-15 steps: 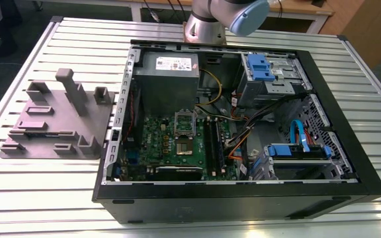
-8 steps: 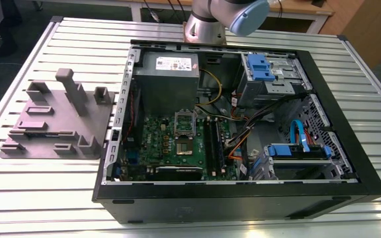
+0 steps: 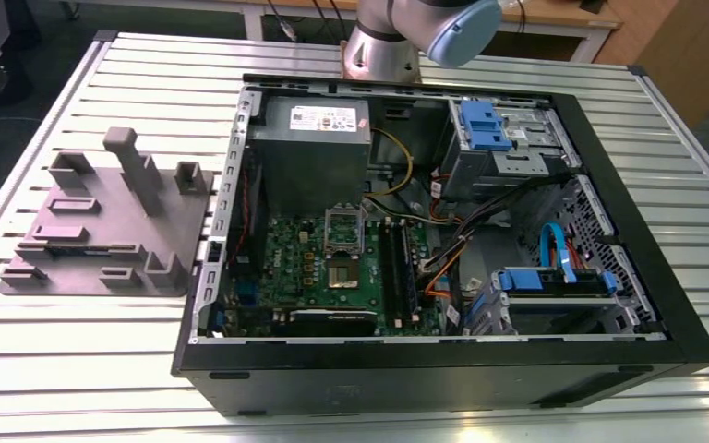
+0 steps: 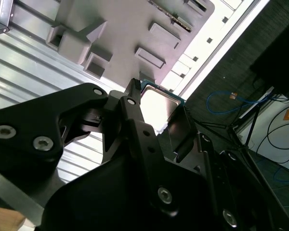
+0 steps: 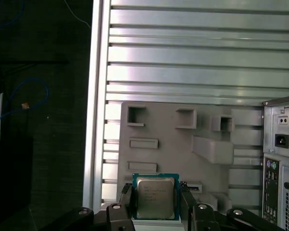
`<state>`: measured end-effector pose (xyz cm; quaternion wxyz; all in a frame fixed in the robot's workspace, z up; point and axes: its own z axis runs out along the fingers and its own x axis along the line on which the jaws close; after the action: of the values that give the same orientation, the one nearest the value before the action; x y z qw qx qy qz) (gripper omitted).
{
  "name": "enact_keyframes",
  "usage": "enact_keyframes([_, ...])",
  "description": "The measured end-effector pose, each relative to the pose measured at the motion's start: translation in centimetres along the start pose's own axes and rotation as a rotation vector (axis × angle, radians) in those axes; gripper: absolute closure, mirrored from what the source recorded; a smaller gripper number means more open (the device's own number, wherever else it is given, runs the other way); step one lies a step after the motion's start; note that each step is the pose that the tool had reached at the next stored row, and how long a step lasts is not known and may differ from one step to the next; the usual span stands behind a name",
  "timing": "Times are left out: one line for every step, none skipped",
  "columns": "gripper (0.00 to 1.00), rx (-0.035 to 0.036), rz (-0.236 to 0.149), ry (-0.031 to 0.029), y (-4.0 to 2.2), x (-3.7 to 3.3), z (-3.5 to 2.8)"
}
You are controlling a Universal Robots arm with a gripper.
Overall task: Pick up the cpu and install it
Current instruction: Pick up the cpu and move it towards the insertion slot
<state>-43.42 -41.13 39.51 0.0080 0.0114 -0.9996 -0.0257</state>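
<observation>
The cpu [image 5: 155,196], a small square chip with a silvery top and a green rim, sits between the two black fingers [image 5: 126,198] of my gripper [image 5: 155,199]. The gripper is shut on it and holds it by two opposite edges. In the second wrist view the cpu [image 4: 158,102] shows bright between the fingers [image 4: 135,103] of the gripper [image 4: 160,113]. The grey parts holder [image 5: 173,144] lies beneath it on the table. In the exterior view the motherboard [image 3: 330,268] lies in the open computer case [image 3: 453,360], with its silver socket frame [image 3: 343,231] near the middle.
The grey holder [image 3: 102,226] with its blocks and slots lies at the exterior view's left, beside the case. The arm's base [image 3: 386,41] stands behind the case. Cables, blue drive bays [image 3: 552,281] and the grey power supply [image 3: 311,129] crowd the case. The case's rear panel [image 5: 282,159] borders the holder.
</observation>
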Motion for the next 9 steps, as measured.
enact_keyframes([0.53,0.0,0.0,0.0,0.0,-0.04,0.0])
enact_keyframes([0.53,0.0,0.0,0.0,0.0,-0.07,0.0])
enact_keyframes([0.53,0.0,0.0,-0.0001,0.0,-0.1,0.0])
enact_keyframes([0.53,-0.0001,0.0,-0.0001,0.0,-0.14,0.01])
enact_keyframes([0.53,0.0,0.0,0.0,0.0,-0.17,0.0])
enact_keyframes([0.53,0.0001,0.0,-0.0001,0.0,-0.2,0.0])
enact_keyframes([0.53,0.0001,0.0,-0.0001,-0.01,-0.23,0.0])
enact_keyframes([0.53,0.0,0.0,0.0,0.0,-0.25,0.0])
enact_keyframes([0.53,0.0,0.0,0.0,-0.03,-1.4,-0.02])
